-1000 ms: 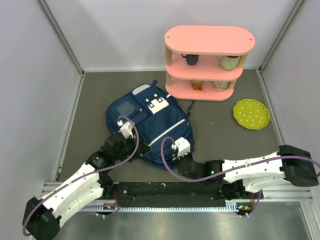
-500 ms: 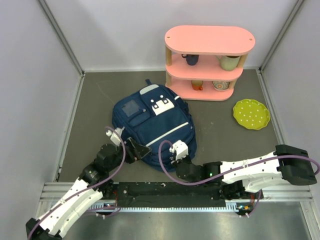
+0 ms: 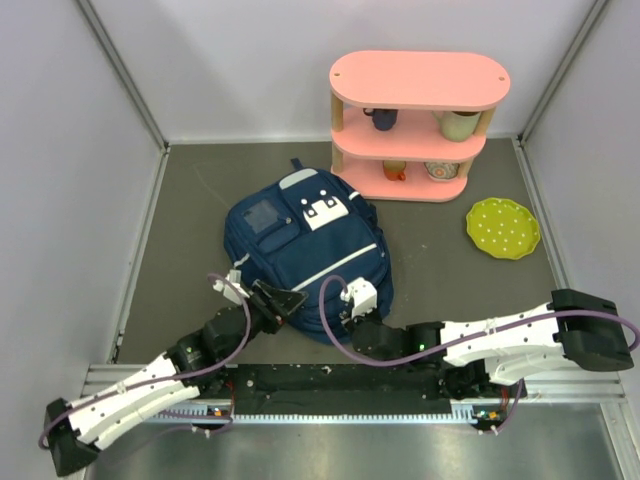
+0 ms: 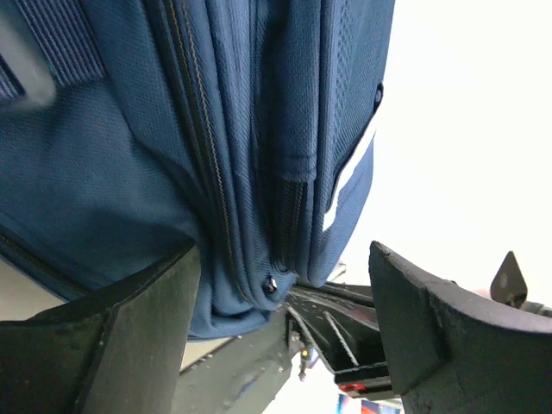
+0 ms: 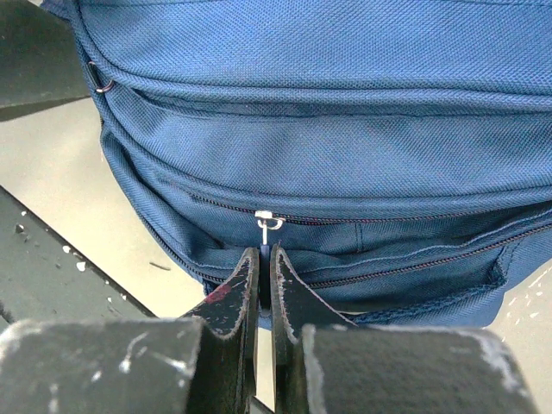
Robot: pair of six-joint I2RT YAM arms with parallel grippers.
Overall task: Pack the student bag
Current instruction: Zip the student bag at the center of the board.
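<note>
One student bag [image 3: 300, 245], zipped: left pincer [image 4: 280, 267] gapes, right pincer [image 5: 266, 255] pinches zip pull [image 5: 268, 224].

- Student bag [image 3: 305, 255]: navy, white patches, 1 thin white stripe; lies flat on the grey table [image 3: 190, 230].
- Pink shelf [image 3: 418, 80]: 3 tiers, crockery on 2; beyond the bag, to its right.
- Green plate [image 3: 502, 228]: dotted; right of the bag, well apart.
- Left gripper [image 3: 285, 300]: at the bag's near-left edge.
- Right gripper [image 3: 352, 318]: at the bag's near edge.

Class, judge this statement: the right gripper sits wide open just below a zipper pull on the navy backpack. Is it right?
Not quite. The right gripper is shut, its jaws nearly touching, just below the zipper pull on the navy backpack; the right wrist view shows it.
</note>
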